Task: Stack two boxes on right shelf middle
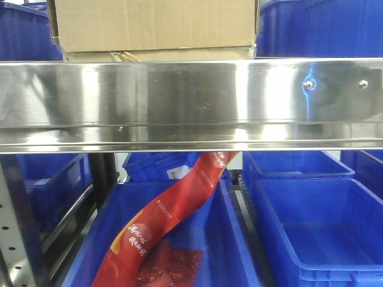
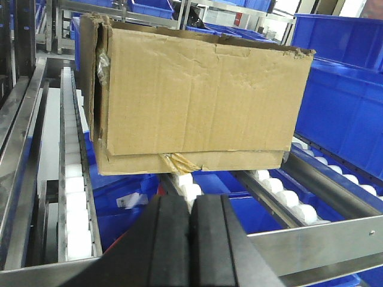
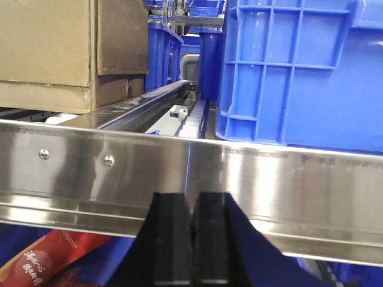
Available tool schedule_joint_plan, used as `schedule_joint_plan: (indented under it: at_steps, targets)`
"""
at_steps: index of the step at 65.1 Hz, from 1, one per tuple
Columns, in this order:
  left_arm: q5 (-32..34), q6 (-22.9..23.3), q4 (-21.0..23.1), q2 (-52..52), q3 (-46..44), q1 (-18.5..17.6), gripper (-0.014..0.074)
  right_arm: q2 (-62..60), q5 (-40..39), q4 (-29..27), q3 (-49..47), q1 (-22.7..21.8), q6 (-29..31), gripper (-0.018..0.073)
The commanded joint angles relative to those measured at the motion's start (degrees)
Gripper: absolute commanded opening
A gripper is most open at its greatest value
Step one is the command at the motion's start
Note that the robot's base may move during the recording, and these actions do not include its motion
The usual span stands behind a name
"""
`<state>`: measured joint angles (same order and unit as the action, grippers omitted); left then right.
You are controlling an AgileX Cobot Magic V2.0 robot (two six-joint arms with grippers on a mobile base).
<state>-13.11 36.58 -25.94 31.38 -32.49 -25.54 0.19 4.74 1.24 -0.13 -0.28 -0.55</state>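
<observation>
Both our grippers, left (image 2: pixel 190 239) and right (image 3: pixel 192 236), sit pressed closed and empty; at twelve o'clock, a single box rests on one shelf (image 1: pixel 191 101).

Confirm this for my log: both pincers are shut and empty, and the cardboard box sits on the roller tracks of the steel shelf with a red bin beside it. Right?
Not quite. The bin beside the cardboard box is blue, as the right wrist view shows. The rest holds: left pincer and right pincer are shut and empty, and the box sits on the steel shelf rollers.
</observation>
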Motion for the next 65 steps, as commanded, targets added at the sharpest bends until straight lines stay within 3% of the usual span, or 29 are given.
schedule_joint_plan:
  at_steps: [1,60,65]
  targets:
    - [0.88,0.15,-0.28,-0.21,-0.06,-0.34,-0.0111,-0.19,-2.0,-0.43,0.13,-1.11,-0.15,-0.0163]
    - [0.88,0.15,-0.28,-0.21,0.17,-0.34,-0.0111,-0.19,-2.23,-0.43,0.13,-2.52,-0.01,-0.0163]
    - [0.77,0.03,5.26,-0.71,1.32,-0.23,-0.0111,-0.19,-2.23,-0.43,0.13,-2.52,-0.01,-0.0163]
